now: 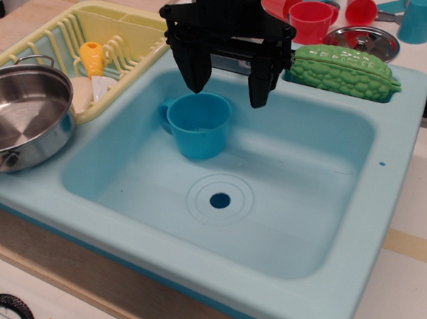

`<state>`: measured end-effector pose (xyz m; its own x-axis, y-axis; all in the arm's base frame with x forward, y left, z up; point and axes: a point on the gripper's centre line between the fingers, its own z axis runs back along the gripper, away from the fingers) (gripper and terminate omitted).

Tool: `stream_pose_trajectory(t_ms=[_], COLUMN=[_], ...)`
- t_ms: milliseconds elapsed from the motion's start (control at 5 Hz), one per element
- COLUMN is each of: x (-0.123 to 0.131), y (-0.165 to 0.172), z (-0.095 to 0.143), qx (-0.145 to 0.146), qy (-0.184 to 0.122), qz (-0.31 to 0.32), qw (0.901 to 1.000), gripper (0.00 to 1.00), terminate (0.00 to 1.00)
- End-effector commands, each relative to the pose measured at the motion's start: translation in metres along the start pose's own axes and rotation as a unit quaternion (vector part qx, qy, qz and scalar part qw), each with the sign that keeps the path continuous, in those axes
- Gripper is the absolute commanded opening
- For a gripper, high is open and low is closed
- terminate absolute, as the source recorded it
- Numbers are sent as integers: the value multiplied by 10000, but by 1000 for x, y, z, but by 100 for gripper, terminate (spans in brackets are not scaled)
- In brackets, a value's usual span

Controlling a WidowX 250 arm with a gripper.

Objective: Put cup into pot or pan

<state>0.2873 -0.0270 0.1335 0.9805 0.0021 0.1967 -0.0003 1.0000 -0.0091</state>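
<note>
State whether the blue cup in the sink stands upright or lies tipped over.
Upright. The cup rests on its base on the sink floor, open mouth facing up, empty inside, handle at its side.

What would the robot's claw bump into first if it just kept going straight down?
Most likely the blue cup. The gripper hangs open, pointing down, with the cup standing upright in the sink about under its fingers. One finger might hit the cup's rim, but depth is hard to judge from this one view.

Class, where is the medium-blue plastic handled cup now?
The medium-blue plastic cup stands upright in the light-blue sink basin, behind the drain hole, under the open gripper.
</note>
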Motion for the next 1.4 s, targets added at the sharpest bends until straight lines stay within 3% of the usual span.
stream_pose_trajectory(t_ms=[0,200,800,1000,1200], x=[0,-3,8,4,1], y=[0,2,9,9,9], z=[0,-21,-55,-57,-55], qx=[0,-117,-567,-561,-525], qy=[0,-42,-39,-31,-11], qz=[0,64,-137,-3,73], qw=[10000,9999,9983,9984,9986], gripper=[100,100,100,0,0], terminate=[0,0,0,0,0])
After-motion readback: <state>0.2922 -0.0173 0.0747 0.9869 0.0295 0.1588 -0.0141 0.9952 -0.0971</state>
